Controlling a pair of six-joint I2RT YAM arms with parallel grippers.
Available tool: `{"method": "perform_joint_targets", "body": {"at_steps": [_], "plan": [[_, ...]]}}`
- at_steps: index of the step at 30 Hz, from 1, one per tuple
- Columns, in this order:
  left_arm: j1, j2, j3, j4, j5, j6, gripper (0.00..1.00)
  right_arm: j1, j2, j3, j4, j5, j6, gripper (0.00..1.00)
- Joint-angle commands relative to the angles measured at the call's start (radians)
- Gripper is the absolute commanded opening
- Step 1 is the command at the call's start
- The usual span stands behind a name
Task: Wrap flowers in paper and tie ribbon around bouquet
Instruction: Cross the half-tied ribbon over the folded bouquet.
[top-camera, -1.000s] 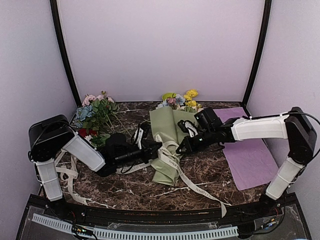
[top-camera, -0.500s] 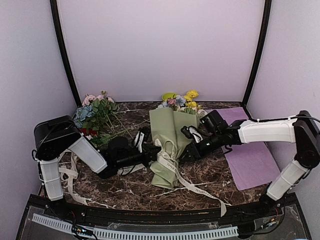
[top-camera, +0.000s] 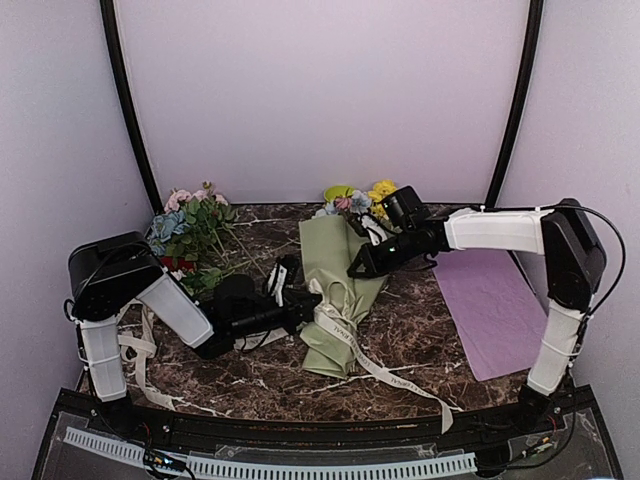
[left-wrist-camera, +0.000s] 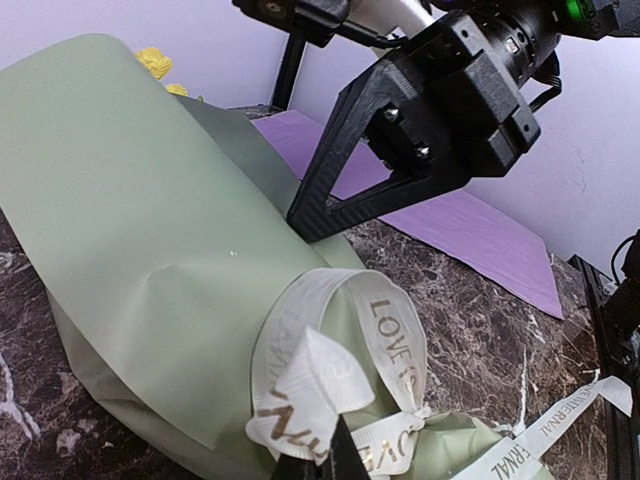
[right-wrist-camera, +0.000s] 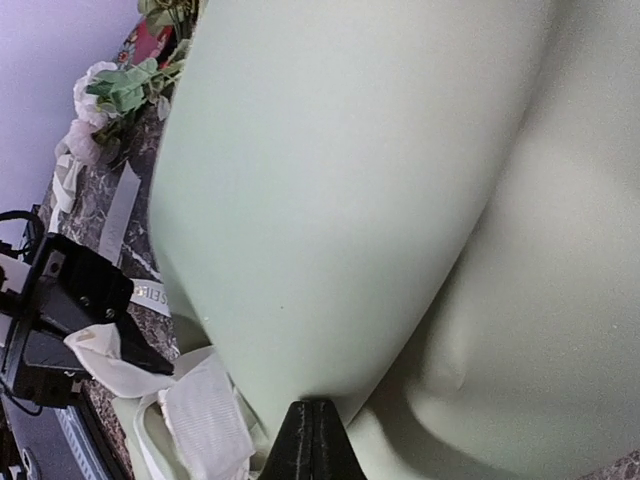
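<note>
There was one marble table (top-camera: 430, 340), with two robot arms on it, the left arm (top-camera: 175, 305) and the right arm (top-camera: 495, 230). One gripper apiece: left gripper (top-camera: 316, 306), right gripper (top-camera: 353, 271). Just one bouquet (top-camera: 335, 290), mid-table, in sage-green paper (left-wrist-camera: 130, 220). One purple sheet (top-camera: 495, 310) lay on the right, one loose flower cluster (top-camera: 195, 235) at far left. The ribbon (top-camera: 385, 370) was trickier: one tail ran near right, more loops sat near left, and I couldn't tell if it was all one piece.

Right tool (top-camera: 353, 271) left ribbon (top-camera: 372, 362), retreated up bouquet (top-camera: 330, 255).
</note>
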Motion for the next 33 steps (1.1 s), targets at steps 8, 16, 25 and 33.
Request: {"method": "perform_joint_targets", "body": {"at_steps": [8,16,25,33], "plan": [[0.009,-0.002,-0.019,0.038,0.016,-0.006,0.00,0.029,0.074,0.098,-0.068,-0.011,-0.098,0.00],[0.012,-0.001,-0.024,0.043,0.018,-0.006,0.00,0.051,0.124,0.121,-0.144,-0.132,-0.188,0.00],[0.016,0.001,-0.028,0.051,0.016,-0.009,0.00,0.051,0.190,0.152,-0.139,-0.359,-0.266,0.02],[0.023,0.003,-0.027,0.055,0.015,-0.016,0.00,0.051,0.196,0.129,-0.004,-0.498,-0.244,0.05]]}}
